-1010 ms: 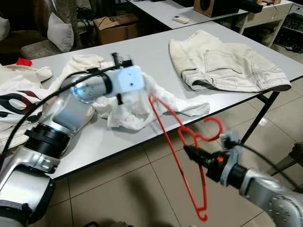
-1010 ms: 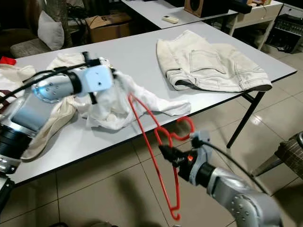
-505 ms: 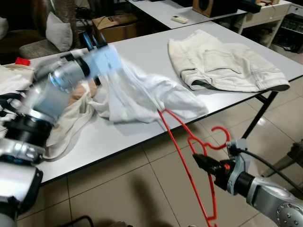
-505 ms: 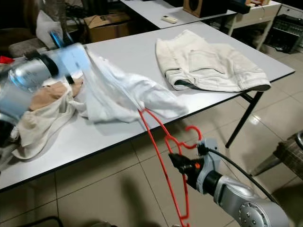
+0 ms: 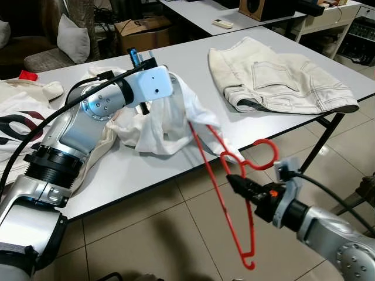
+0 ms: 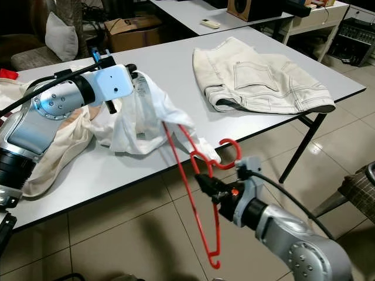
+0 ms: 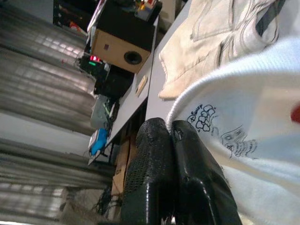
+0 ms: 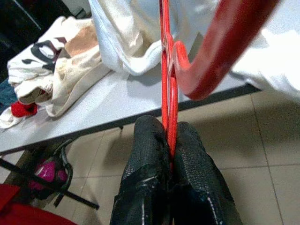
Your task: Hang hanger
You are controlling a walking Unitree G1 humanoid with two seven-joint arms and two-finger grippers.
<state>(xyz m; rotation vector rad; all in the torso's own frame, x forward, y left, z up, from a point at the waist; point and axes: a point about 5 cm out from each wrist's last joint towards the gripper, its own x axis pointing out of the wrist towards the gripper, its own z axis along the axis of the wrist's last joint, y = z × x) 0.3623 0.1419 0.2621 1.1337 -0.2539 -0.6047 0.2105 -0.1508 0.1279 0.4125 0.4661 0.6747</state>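
Thin red wire hanger [image 5: 225, 193], with a curved hook at its top, held off the near edge of the smooth pale-grey table [image 5: 193, 64], in the lower centre of the left eye frame. One shoulder of the hanger reaches up into the hem of a soft, crumpled white T-shirt [image 5: 170, 117]; the other end hangs toward the tiled floor [image 5: 176, 234]. The right gripper [image 5: 234, 182], at the end of a silver arm entering from the lower right, has its textured black fingers [image 8: 150, 159] pressed together on the hanger wire just below the hook. The left gripper [image 7: 171, 129], on an arm bent across the table from the left, has its two fingers closed against each other on the T-shirt's fabric, lifting it off the tabletop at centre frame. A small cartoon print with lettering shows on the fabric in the left wrist view. Cream denim shorts [image 5: 281, 76] with stitched seams lie flat at upper right; more rumpled cream clothing [image 5: 35, 117] lies at left.
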